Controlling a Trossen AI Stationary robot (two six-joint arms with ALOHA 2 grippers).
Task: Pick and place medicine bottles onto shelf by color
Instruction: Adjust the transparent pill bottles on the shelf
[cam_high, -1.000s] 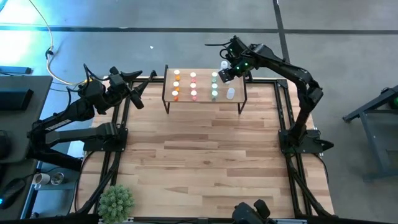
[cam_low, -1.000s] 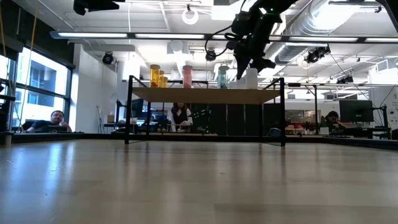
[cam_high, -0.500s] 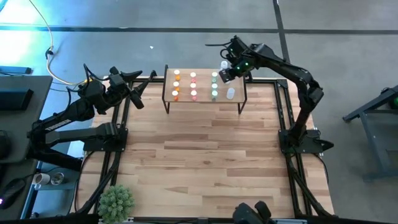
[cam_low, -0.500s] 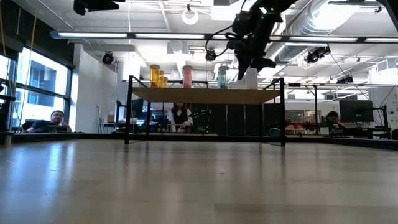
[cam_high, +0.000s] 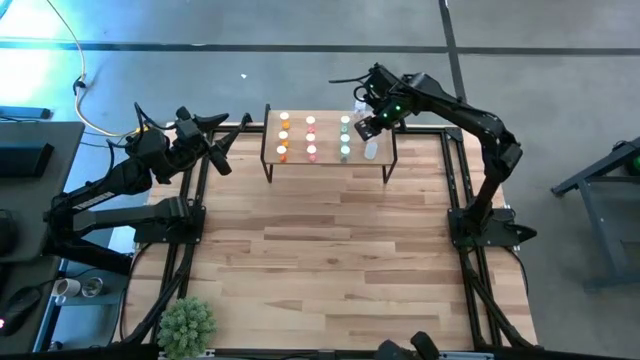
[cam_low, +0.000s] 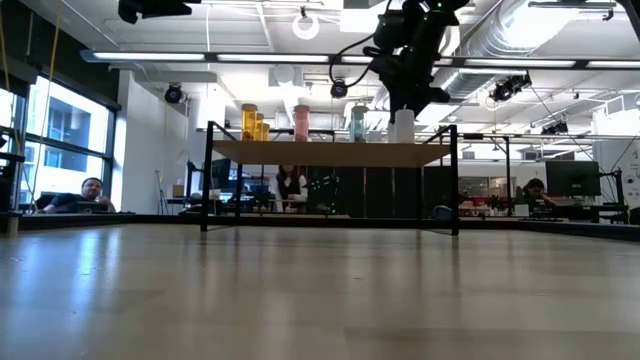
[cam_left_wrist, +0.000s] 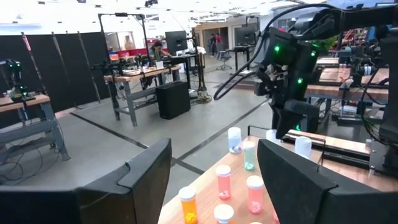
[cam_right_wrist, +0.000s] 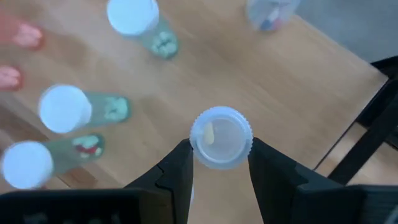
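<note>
The shelf stands at the table's far edge. On it stand rows of medicine bottles by color: orange, pink and green. A clear bottle stands at the shelf's right end. My right gripper points steeply down over that end, shut on another clear bottle. In the right wrist view, green bottles stand beside it. My left gripper waits open, held level off the table's far left edge. My right gripper pinches the clear bottle's white ribbed cap between its two fingers, one on each opposite side. The fingers come from above, pointing steeply down. The bottle stays upright, and in the low view its base is at the shelf top.
A green plant sits at the table's near left corner. The wooden tabletop spreads out in front of the shelf. In the room beyond, a person sits at the left.
My right gripper has shifted a little toward the shelf's right end, above the clear bottles. The bottles on the shelf stand where they were.
</note>
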